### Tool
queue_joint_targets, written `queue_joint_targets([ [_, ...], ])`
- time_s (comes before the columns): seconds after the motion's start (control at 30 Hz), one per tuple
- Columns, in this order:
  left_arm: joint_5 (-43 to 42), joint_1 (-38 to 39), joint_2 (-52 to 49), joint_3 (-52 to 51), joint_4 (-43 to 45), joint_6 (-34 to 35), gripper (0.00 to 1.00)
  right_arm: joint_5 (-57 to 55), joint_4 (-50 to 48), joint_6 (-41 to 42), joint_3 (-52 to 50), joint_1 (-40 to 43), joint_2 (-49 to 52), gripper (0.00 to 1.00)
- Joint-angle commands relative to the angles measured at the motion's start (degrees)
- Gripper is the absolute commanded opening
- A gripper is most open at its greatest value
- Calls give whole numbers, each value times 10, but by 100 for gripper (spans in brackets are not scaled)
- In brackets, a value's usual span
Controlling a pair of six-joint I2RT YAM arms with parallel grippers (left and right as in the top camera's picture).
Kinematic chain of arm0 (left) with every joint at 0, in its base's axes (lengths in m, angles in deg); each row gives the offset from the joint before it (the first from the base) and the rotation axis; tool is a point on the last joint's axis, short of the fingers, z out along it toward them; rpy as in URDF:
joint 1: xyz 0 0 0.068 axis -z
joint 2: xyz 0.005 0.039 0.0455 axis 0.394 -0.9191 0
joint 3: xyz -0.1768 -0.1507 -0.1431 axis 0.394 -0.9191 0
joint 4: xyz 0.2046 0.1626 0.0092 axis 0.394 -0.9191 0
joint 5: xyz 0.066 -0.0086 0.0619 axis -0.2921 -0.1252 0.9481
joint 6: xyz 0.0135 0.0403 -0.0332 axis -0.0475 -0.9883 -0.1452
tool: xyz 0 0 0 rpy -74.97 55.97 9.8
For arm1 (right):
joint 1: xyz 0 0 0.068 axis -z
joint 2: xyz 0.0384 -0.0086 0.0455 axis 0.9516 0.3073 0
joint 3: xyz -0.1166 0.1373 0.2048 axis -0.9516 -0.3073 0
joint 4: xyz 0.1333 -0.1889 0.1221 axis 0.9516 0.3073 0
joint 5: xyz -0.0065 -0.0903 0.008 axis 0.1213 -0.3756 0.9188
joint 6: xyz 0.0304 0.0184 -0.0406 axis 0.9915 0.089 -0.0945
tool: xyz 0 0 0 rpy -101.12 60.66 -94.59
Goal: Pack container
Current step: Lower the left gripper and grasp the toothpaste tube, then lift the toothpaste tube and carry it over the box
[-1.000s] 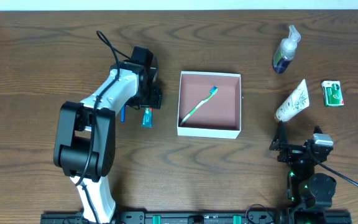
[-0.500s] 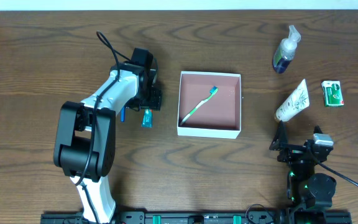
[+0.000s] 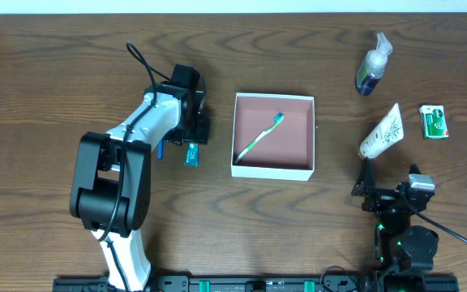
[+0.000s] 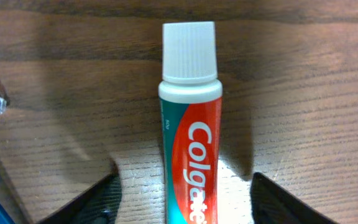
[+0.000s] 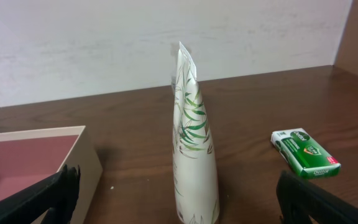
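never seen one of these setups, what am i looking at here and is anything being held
These are two robot arms at a wooden table. One picture looks down from above; the other two come from cameras on each wrist. On the table: a shallow box with a toothbrush inside, a toothpaste tube, a pump bottle, a white leafy tube and a small green packet. The left gripper straddles the toothpaste, fingers apart, not touching. The right gripper is wide open, facing the white tube. Nothing is held.

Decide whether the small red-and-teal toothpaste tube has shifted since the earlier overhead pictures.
No. The toothpaste tube lies the same way, equally far left of the square white-walled container.
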Motion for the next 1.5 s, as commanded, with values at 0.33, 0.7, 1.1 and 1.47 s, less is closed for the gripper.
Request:
queue_joint_targets([
  [0.33, 4, 0, -6, -4, 0, -3, 23, 2, 2, -6, -2, -6, -3, 99],
  [0.7, 5, 0, 10, 1, 0, -3, 6, 2, 2, -6, -2, -6, -3, 99],
  [1.1, -3, 5, 177, 55, -37, -2, 6, 2, 2, -6, -2, -6, -3, 99],
  [1.47, -64, 109, 328, 55, -12, -2, 6, 2, 2, -6, -2, -6, -3, 99],
])
